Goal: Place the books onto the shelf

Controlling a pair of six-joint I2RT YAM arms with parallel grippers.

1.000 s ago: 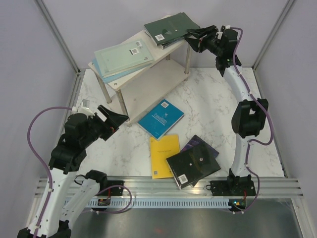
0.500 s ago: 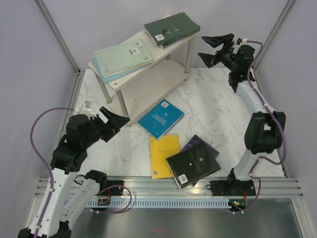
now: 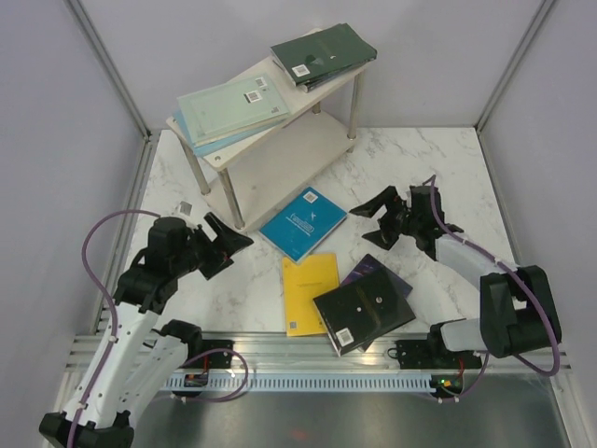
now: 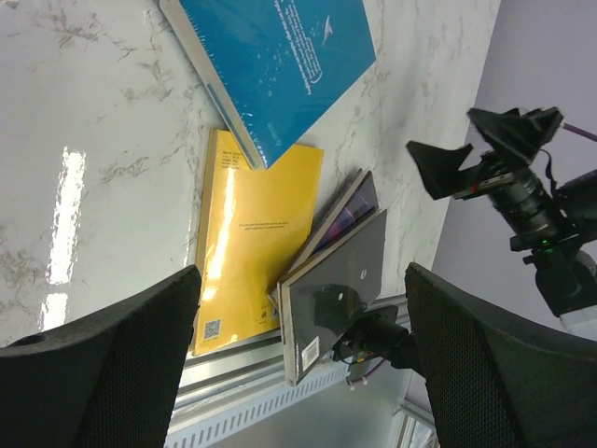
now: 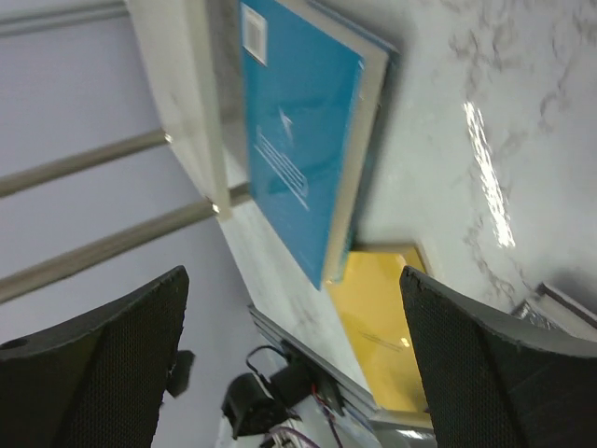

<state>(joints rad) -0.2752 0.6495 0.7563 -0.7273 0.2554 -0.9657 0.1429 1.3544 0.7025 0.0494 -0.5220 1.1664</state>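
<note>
The right gripper point(image 3: 381, 217) has swung down from the shelf top and now hangs wide open and empty at the teal book's point(image 3: 303, 222) 3 o'clock. Nearest, the black book point(image 3: 364, 315) overlaps the purple book point(image 3: 373, 271), with the yellow book point(image 3: 310, 291) at its 10 o'clock. The left gripper point(image 3: 235, 250) gapes empty at teal's 8 o'clock. Farthest, the shelf's point(image 3: 280, 149) top board holds the pale green book point(image 3: 231, 105) and the dark green book point(image 3: 322, 51).
</note>
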